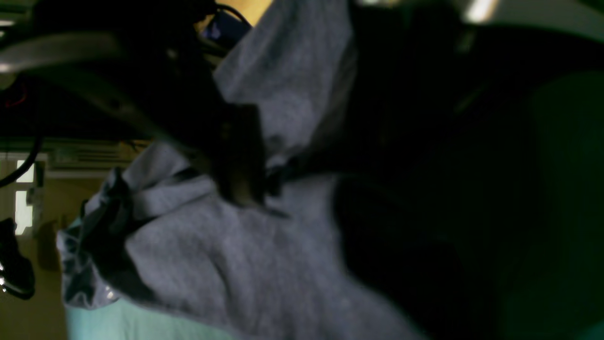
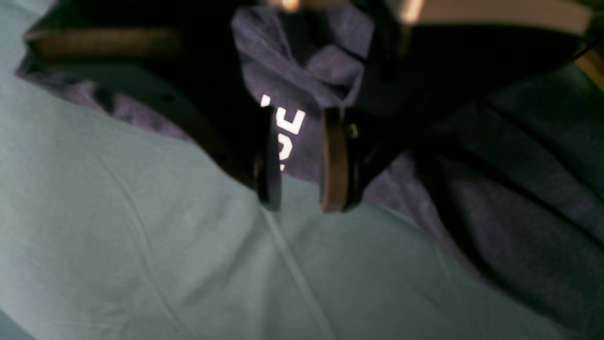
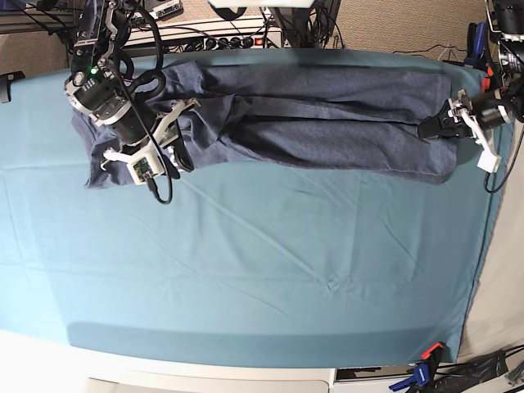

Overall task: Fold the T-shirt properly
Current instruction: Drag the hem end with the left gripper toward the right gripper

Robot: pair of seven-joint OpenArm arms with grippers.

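Base view shows the T-shirt (image 3: 311, 123) stretched in a long band along the far edge of the desk (image 3: 262, 270), which is covered by a teal cloth (image 3: 246, 246); the near two thirds of that cloth lie bare, with only soft creases. At the left the right tool (image 3: 174, 131) sits over the bunched left end of the shirt, well in from the desk's left edge, with cables and a power strip (image 3: 221, 39) just beyond the far edge. At the far right the left tool (image 3: 440, 123) meets the shirt's right end, almost at the desk's right edge. Right wrist view adds what the base view hides: the right tool (image 2: 299, 189) has its two fingers (image 2: 332, 160) parted with a gap between them, hanging just over the shirt's near hem, white lettering (image 2: 288, 125) showing in the gap and nothing gripped. Left wrist view is dark and blurred: grey cloth (image 1: 245, 264) lies folded around one dark finger (image 1: 240, 160) of the left tool, but I cannot tell whether it is clamped or loose.
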